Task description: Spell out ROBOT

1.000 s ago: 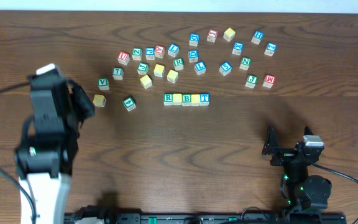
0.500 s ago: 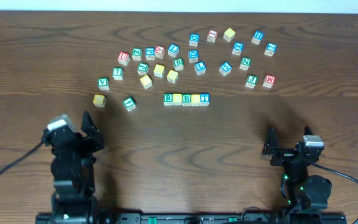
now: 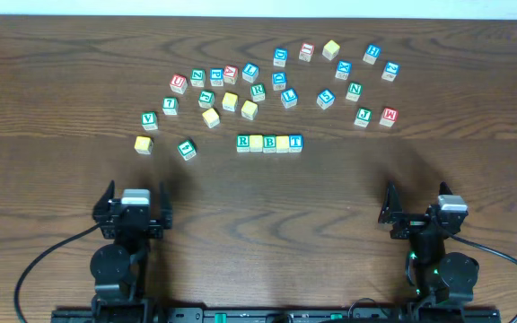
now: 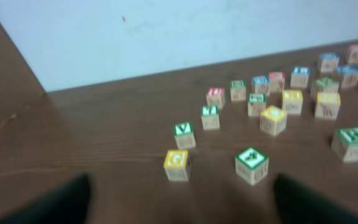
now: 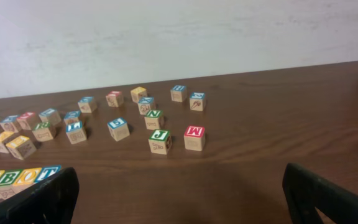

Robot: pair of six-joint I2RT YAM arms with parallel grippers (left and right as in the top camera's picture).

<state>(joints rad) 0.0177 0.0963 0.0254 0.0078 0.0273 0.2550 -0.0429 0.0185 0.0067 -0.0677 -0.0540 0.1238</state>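
Observation:
A row of five letter blocks point(image 3: 269, 142) lies mid-table, reading R, O, B, O, T: green R point(image 3: 242, 141), yellow O, green B, yellow O, blue T point(image 3: 295, 141). The right wrist view shows its end point(image 5: 18, 177) at lower left; the R point(image 4: 352, 143) shows at the right of the left wrist view. My left gripper point(image 3: 135, 191) point(image 4: 182, 200) is held up near the front left edge, open and holding nothing. My right gripper point(image 3: 417, 193) point(image 5: 179, 200) sits at the front right, open and holding nothing. Both are well short of the row.
Many loose letter blocks are scattered behind the row, from a red U point(image 3: 179, 82) to a red M point(image 3: 388, 116). A yellow G block point(image 3: 144, 144) point(image 4: 177, 165), a green block point(image 3: 187, 149) point(image 4: 252, 165) and a green V point(image 3: 149, 119) lie ahead of the left gripper.
The left arm has drawn back from beside the left blocks to the front edge, and its jaws have spread wide. The right arm and the blocks have not moved.

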